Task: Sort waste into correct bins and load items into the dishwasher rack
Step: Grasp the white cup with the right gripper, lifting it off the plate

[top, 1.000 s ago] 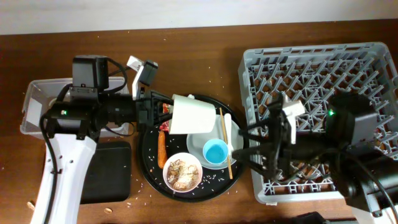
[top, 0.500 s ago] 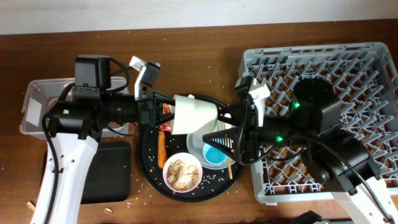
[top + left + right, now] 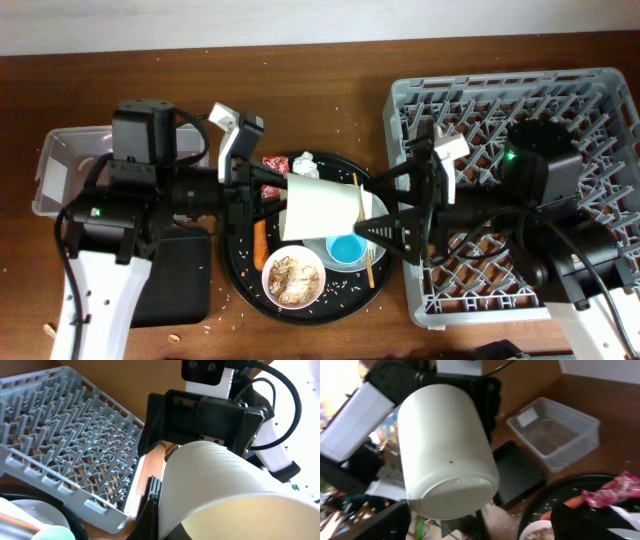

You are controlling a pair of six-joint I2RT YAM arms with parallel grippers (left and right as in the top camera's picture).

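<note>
The left gripper (image 3: 272, 195) clamps the white cup (image 3: 320, 208), axis 9-to-3 o'clock. The right gripper (image 3: 385, 212), spread and empty, faces its base from 3 o'clock.

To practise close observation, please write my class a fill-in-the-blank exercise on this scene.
1. The left gripper holds a white ___ on its side.
2. The small cup is ___ inside.
3. The bowl sits on a round ___ tray.
4. The right gripper is ___.
Missing words: cup; blue; black; open.
</note>
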